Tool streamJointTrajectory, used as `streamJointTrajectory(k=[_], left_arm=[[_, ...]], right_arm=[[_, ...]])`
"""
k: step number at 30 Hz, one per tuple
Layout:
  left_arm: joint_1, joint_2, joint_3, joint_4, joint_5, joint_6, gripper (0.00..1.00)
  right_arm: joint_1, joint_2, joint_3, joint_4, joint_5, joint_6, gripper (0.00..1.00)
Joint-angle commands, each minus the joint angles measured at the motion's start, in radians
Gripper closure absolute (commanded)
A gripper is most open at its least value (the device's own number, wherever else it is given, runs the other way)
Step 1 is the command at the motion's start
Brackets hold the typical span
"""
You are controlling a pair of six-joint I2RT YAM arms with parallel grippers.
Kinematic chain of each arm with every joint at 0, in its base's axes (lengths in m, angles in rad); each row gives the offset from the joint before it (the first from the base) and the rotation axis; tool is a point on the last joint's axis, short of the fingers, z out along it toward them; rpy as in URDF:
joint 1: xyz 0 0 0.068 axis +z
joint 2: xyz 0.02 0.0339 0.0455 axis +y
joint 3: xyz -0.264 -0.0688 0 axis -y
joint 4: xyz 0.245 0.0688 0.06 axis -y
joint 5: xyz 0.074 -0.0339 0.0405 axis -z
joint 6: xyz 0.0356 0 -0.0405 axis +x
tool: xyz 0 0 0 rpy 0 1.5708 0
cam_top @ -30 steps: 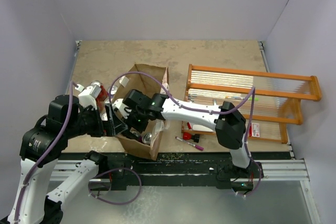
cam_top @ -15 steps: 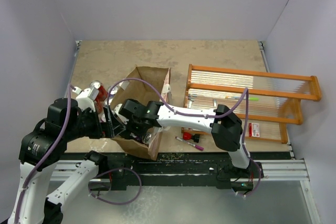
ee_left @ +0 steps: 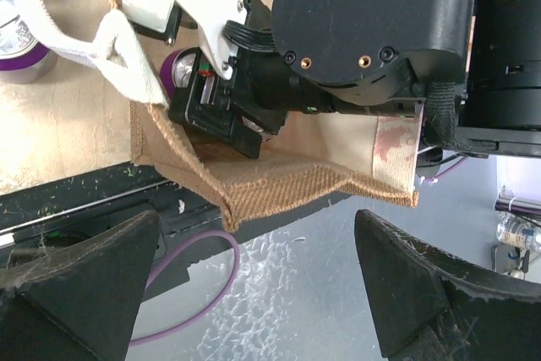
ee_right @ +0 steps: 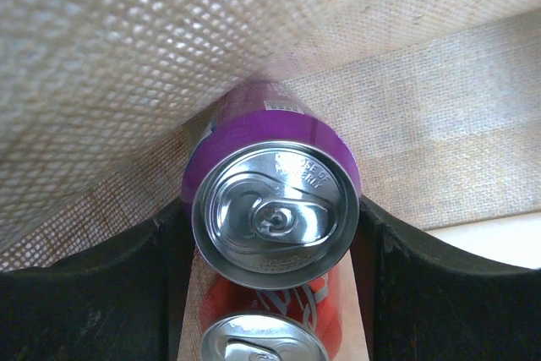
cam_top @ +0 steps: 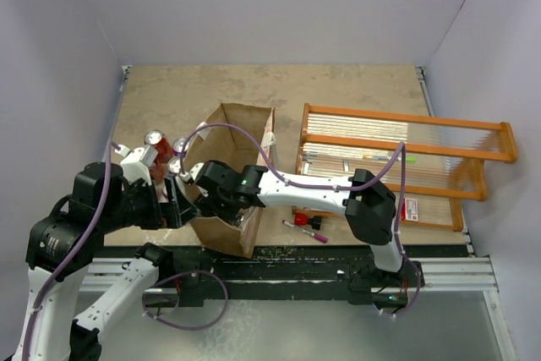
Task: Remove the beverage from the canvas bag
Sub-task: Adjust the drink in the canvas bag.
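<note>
The tan canvas bag (cam_top: 241,128) stands open-topped in the middle of the table, its white handle (ee_left: 101,35) showing in the left wrist view. My right gripper (ee_right: 272,226) is down inside the bag (ee_right: 127,57), fingers pressed on both sides of a purple can (ee_right: 275,205); a red can (ee_right: 270,306) lies below it. From above, only the right wrist (cam_top: 226,192) shows in the bag mouth. My left gripper (ee_left: 279,293) is open, jaws wide apart just beyond the bag's near rim (ee_left: 287,183), at the bag's left side (cam_top: 179,205).
Four cans stand left of the bag: two red and two purple. The orange wooden rack (cam_top: 397,137) fills the right side. A red item (cam_top: 303,220), a marker (cam_top: 306,231) and a small box (cam_top: 412,209) lie near it.
My right gripper has pushed slightly deeper into the bag. My left gripper has shifted slightly nearer and left.
</note>
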Motion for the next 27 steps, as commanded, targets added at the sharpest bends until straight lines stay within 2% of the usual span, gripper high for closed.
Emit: streamJointTrajectory(k=[1,7,14,27], left_arm=[[0.002,-0.021,0.042,-0.019,0.012,-0.014,0.01],[0.002,-0.029,0.060,-0.036,0.014,-0.017,0.01],[0.002,-0.036,0.066,-0.050,0.014,-0.021,0.01],[0.002,-0.015,0.068,-0.019,0.016,-0.029,0.01]], right_arm=[[-0.003,-0.071,0.003,0.038,0.095,0.026,0.84],[-0.013,-0.082,0.016,0.031,0.180,0.000,1.00],[-0.049,-0.099,0.047,0.045,0.242,-0.048,1.00],[-0.120,-0.226,0.077,0.116,0.205,-0.066,1.00]])
